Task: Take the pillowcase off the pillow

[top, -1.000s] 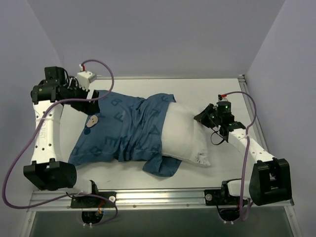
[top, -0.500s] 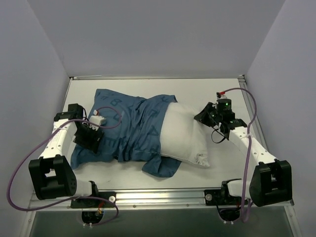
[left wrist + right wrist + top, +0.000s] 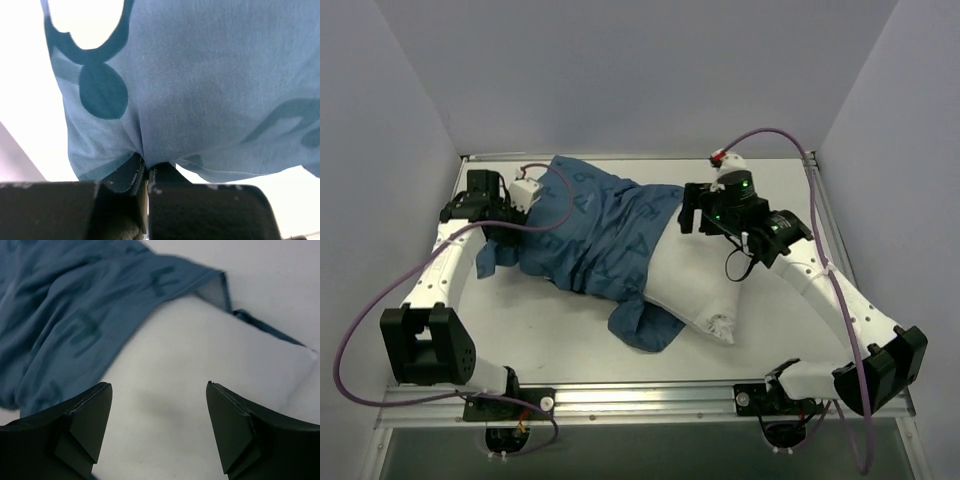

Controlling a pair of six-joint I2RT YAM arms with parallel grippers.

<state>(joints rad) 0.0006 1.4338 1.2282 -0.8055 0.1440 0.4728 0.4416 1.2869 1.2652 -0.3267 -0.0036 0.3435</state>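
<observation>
The blue printed pillowcase [image 3: 595, 230] still covers the left end of the white pillow [image 3: 695, 290], which lies slanted across the middle of the table. My left gripper [image 3: 510, 230] is at the pillowcase's far left edge, shut on a pinch of its fabric [image 3: 146, 167]. The cloth [image 3: 200, 85] hangs bunched over the fingers. My right gripper [image 3: 686, 212] hovers over the pillow's bare back part, open with nothing between its fingers [image 3: 159, 385]. Below it lie the white pillow [image 3: 200, 360] and the pillowcase's open hem [image 3: 75, 305].
The white table [image 3: 560, 335] is walled in on the left, back and right. A metal rail [image 3: 640, 397] runs along its front edge. Purple cables [image 3: 365, 320] loop from both arms. A loose flap of pillowcase [image 3: 645, 328] lies in front of the pillow.
The left gripper came down on the pillowcase's left edge, shut on the fabric and lifted it. The right gripper opened and rose over the pillow's bare right part.
</observation>
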